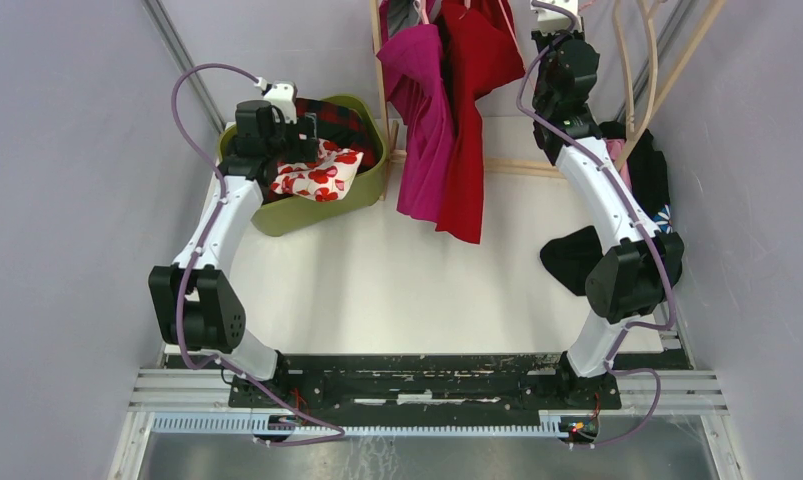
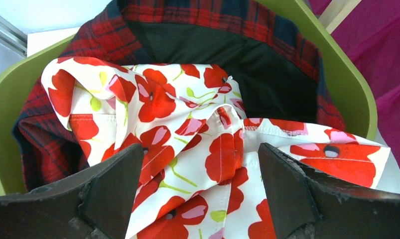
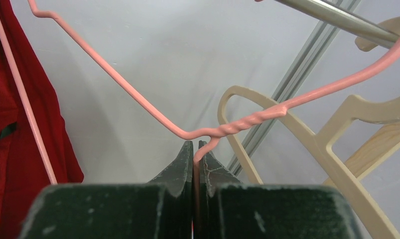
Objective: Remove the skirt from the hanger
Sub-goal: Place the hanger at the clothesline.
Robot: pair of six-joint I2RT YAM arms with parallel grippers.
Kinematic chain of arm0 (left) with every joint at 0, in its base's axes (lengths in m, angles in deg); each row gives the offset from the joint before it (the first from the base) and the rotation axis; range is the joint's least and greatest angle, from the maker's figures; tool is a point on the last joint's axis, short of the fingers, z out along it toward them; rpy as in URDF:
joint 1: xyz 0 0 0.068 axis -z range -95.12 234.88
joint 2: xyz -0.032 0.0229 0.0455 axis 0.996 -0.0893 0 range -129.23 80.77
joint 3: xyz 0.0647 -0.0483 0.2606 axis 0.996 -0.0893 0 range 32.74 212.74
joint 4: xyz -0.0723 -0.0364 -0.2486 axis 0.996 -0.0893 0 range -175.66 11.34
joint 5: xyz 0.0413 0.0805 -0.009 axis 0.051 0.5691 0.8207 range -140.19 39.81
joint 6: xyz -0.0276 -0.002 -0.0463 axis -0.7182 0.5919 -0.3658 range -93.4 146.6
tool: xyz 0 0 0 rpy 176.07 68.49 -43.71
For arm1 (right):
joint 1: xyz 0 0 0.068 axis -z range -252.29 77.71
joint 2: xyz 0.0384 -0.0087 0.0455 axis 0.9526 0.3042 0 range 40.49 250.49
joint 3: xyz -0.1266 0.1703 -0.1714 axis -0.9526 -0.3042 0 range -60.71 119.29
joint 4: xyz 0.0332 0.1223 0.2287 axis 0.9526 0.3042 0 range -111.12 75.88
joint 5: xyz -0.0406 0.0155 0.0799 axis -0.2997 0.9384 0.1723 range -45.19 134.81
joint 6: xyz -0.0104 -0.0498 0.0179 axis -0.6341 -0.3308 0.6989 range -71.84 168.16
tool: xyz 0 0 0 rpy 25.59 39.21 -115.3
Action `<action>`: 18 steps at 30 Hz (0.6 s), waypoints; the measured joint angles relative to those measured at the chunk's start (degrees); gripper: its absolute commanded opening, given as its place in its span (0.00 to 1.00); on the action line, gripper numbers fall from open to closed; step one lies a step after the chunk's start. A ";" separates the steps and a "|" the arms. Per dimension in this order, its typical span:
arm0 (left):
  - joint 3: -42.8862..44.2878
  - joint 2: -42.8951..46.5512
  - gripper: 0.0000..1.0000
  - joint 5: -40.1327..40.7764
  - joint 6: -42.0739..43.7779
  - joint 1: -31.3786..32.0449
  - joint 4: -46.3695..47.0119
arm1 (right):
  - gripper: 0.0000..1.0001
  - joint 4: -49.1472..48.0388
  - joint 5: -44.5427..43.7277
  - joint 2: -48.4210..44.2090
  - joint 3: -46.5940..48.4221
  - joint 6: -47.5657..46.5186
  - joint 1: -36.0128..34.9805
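The white skirt with red poppies [image 1: 319, 176] lies crumpled in the green basket [image 1: 307, 215], off any hanger. In the left wrist view the skirt [image 2: 188, 124] fills the middle. My left gripper [image 1: 307, 138] hovers just over it, open, with the jaws wide on either side of a fold [image 2: 200, 149] and holding nothing. My right gripper [image 1: 560, 40] is raised at the clothes rack at the back right. It is shut [image 3: 195, 145] on the wire of a bare pink hanger [image 3: 138, 94], just below its twisted neck.
A red-and-dark plaid garment [image 2: 48, 144] lines the basket under the skirt. A magenta garment [image 1: 422, 120] and a red one [image 1: 477, 60] hang from the rack. Wooden hangers [image 3: 307, 144] and a metal rail [image 3: 337, 17] sit beside the pink hanger. Black cloths [image 1: 572, 255] lie at the right.
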 measured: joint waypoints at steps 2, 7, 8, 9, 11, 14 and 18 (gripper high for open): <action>-0.33 0.39 0.92 0.02 -0.02 0.00 -0.02 | 0.01 -0.11 0.00 0.00 0.07 -0.44 -0.07; -0.46 1.51 0.93 0.28 0.00 0.00 -0.07 | 0.01 -0.02 -0.09 0.92 3.52 -0.79 -0.09; -0.48 1.77 0.93 0.31 0.00 0.00 -0.04 | 0.01 -0.26 -0.17 1.11 4.44 -0.81 -0.09; -0.50 2.03 0.93 0.37 0.00 0.00 -0.07 | 0.01 -0.57 -0.17 1.18 4.94 -0.81 -0.09; -0.55 2.43 0.93 0.48 0.00 0.00 -0.07 | 0.01 -0.96 -0.20 1.22 5.60 -0.81 -0.09; -0.66 2.78 0.93 0.50 0.00 0.00 -0.07 | 0.01 -1.20 -0.22 1.53 6.25 -0.81 -0.09; -1.07 3.15 0.93 0.85 0.00 0.00 -0.31 | 0.01 -1.20 -0.24 3.13 7.43 -0.76 -0.04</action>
